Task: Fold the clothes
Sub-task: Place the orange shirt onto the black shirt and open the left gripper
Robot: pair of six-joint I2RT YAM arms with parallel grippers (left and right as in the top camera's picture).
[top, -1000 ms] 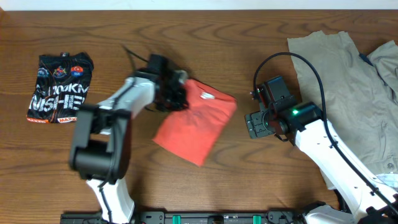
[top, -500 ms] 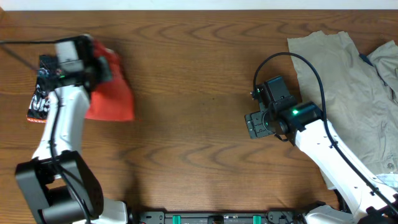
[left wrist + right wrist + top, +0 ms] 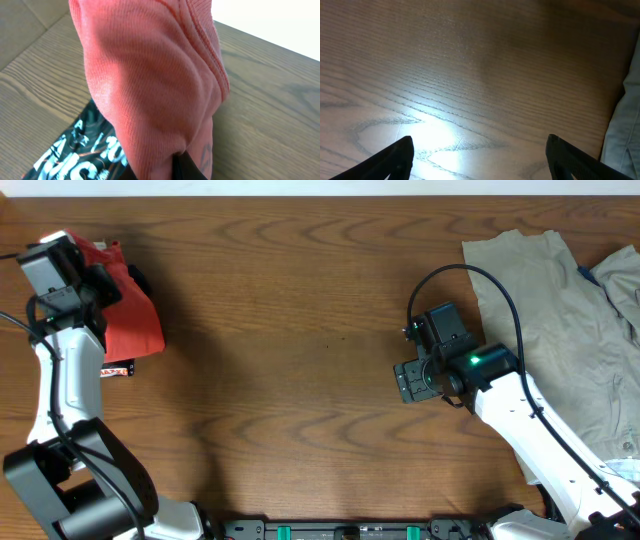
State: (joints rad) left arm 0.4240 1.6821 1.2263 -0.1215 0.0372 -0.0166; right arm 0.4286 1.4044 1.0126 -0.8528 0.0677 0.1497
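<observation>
The folded coral-red T-shirt (image 3: 130, 320) hangs from my left gripper (image 3: 98, 278) at the table's far left, over the folded black printed shirt (image 3: 118, 370), most of which it hides. In the left wrist view the red shirt (image 3: 150, 85) fills the middle of the frame, pinched in my jaws (image 3: 180, 167), with the black shirt (image 3: 75, 155) below it. My right gripper (image 3: 415, 380) is open and empty above bare wood at the right; its fingers show in the right wrist view (image 3: 480, 155). Khaki-beige garments (image 3: 560, 320) lie spread at the right.
A pale grey garment (image 3: 622, 275) lies over the khaki pile at the far right edge. The khaki cloth's edge shows at the right of the right wrist view (image 3: 625, 120). The wooden table (image 3: 300, 380) lies between the two arms.
My left gripper has carried the folded red shirt from the table's middle to the far left, over the black shirt. The right arm has not moved.
</observation>
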